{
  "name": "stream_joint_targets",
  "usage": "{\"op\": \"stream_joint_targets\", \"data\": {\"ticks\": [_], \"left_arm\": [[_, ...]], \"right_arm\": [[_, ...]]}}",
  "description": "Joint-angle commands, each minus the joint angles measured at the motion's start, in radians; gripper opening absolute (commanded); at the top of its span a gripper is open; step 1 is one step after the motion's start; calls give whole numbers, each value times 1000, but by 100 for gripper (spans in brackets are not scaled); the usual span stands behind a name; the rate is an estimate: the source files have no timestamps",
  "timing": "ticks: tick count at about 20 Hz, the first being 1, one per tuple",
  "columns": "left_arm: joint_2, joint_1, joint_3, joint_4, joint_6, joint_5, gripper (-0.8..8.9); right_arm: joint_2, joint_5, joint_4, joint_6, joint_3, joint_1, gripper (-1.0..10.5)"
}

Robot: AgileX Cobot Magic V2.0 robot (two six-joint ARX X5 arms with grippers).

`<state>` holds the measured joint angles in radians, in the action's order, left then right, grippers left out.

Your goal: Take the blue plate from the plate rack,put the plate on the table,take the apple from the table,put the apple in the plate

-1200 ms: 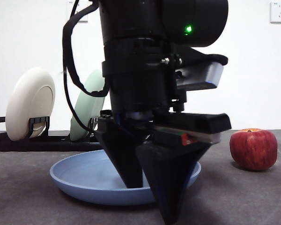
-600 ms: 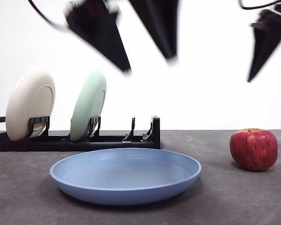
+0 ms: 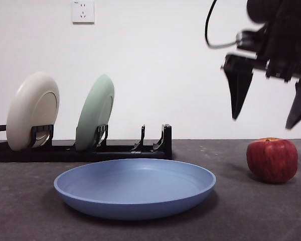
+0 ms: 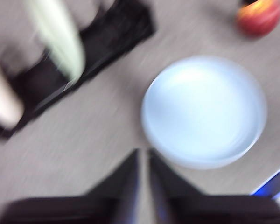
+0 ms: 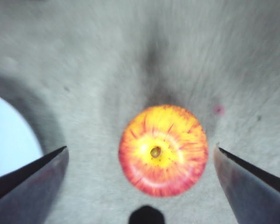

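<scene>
While our right claw (image 3: 268,118) is hanging released above the apple (image 3: 272,159), the blue plate (image 3: 134,187) is lying on the grey bench (image 3: 30,211); our left claw (image 4: 143,156) is clenched.

No readable text, labels, brands or nos. in any view — wall socket (image 3: 83,11) is blank, apple (image 3: 272,159) & plates carry no stickers or marks.
</scene>
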<state>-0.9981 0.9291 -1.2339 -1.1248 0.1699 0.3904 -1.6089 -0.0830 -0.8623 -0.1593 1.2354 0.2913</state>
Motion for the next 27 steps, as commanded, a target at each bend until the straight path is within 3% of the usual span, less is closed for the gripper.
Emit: {"op": "stream_joint_targets", "data": {"ticks": [1,8,9,15,18,22,27], "left_arm": [[0,-40,8,-77,10,3,-9],[10,-89,10,-127,-16,22,-9],[12,-93,10,-133,-21,44,-9],[42,-110,10,-169,-24,68,-9],[61,-115,9,-192,-27,132,-9],[104,-128,9,-192,-43,161,-9],[123,-148,-40,-191,-46,161,-9]], "right_arm": [[-56,13,5,-19,0,5,732],[-194,39,2,-25,-1,5,717],[-206,41,0,-31,-2,5,670],[-208,47,-4,-48,-5,7,136],[-201,47,-16,-48,-5,19,-9],[-112,46,-64,-73,1,67,-10],[-60,24,-155,-82,80,195,-10]]}}
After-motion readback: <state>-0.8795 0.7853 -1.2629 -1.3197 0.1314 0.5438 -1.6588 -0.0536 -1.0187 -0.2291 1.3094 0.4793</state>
